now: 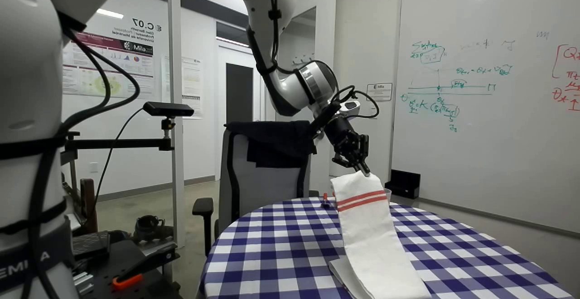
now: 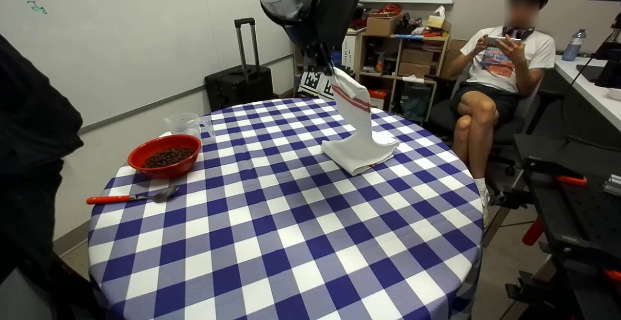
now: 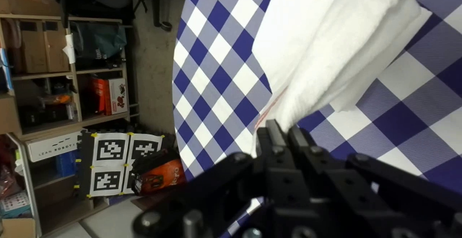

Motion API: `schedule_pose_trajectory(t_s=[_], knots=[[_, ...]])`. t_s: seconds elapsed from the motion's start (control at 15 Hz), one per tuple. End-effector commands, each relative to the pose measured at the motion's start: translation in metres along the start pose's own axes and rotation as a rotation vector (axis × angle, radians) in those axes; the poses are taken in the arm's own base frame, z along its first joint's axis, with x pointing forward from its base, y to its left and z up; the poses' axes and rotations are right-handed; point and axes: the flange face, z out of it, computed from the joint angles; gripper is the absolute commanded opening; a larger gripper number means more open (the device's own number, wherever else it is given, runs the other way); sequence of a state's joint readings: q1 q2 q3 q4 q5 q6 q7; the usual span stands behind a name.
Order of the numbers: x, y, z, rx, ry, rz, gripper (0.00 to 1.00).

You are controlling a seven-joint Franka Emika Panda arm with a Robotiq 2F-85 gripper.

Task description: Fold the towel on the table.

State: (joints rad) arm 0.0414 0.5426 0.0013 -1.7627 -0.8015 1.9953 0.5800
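In an exterior view, the towel point(image 2: 355, 123) sits at about one o'clock on the table point(image 2: 271, 257), striped end pinched in the hand point(image 2: 331, 71); best lower that slowly toward five, edges matched.

In an exterior view I can read "C.07" and "Université de Montréal", mirrored, on the clear glass wall point(image 1: 142, 167), "Mila" on the maroon-headed paper poster point(image 1: 108, 65), "EMI" and "A" on the dark band point(image 1: 20, 269) round my white robot arm point(image 1: 27, 90), and a green "K" and red "Q" on the glossy whiteboard point(image 1: 489, 154). My wrist view shows "LEAN ROBOTICS" on the long white box point(image 3: 54, 146).
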Motion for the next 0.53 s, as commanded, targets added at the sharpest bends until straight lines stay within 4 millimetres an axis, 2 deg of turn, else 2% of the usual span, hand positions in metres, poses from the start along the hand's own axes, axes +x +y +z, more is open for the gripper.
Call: schedule_pose_trajectory(t_s=[0.0,0.47], knots=[[0.012,-0.009,0.002,0.053,-0.002,0.004,0.01],[0.026,-0.028,0.011,0.108,-0.014,0.024,0.01]])
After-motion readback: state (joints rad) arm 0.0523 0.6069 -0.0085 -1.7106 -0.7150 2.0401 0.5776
